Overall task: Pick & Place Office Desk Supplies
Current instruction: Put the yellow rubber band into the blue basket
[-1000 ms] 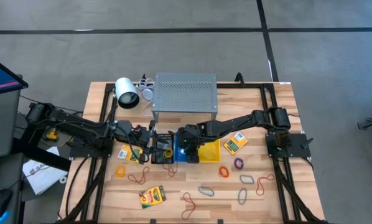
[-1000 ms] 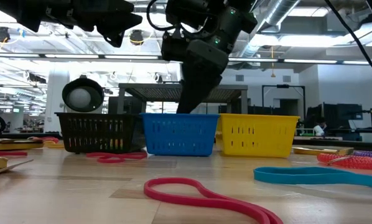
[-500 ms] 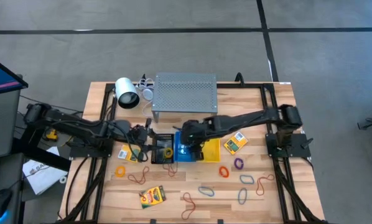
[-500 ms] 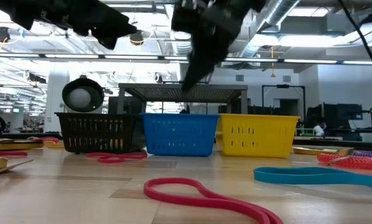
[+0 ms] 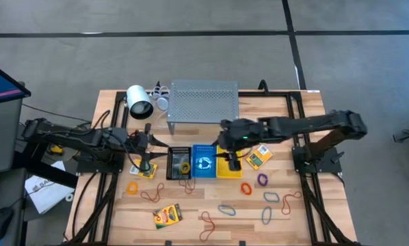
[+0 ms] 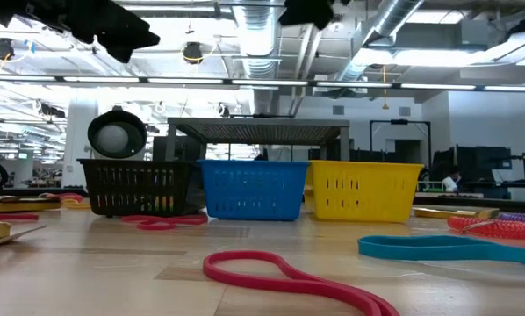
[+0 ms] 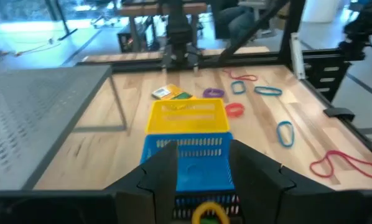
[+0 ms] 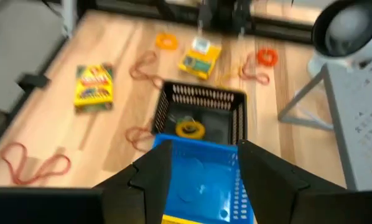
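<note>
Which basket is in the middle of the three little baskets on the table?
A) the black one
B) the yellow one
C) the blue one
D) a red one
C: in the low view the blue basket stands between the black basket and the yellow basket, and the high view shows the same row.

Scattered rubber bands (image 5: 230,210) (crayon boxes (image 5: 167,215) flat)

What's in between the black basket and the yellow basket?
The blue basket sits between the black basket and the yellow basket, clearest in the high view.
</note>
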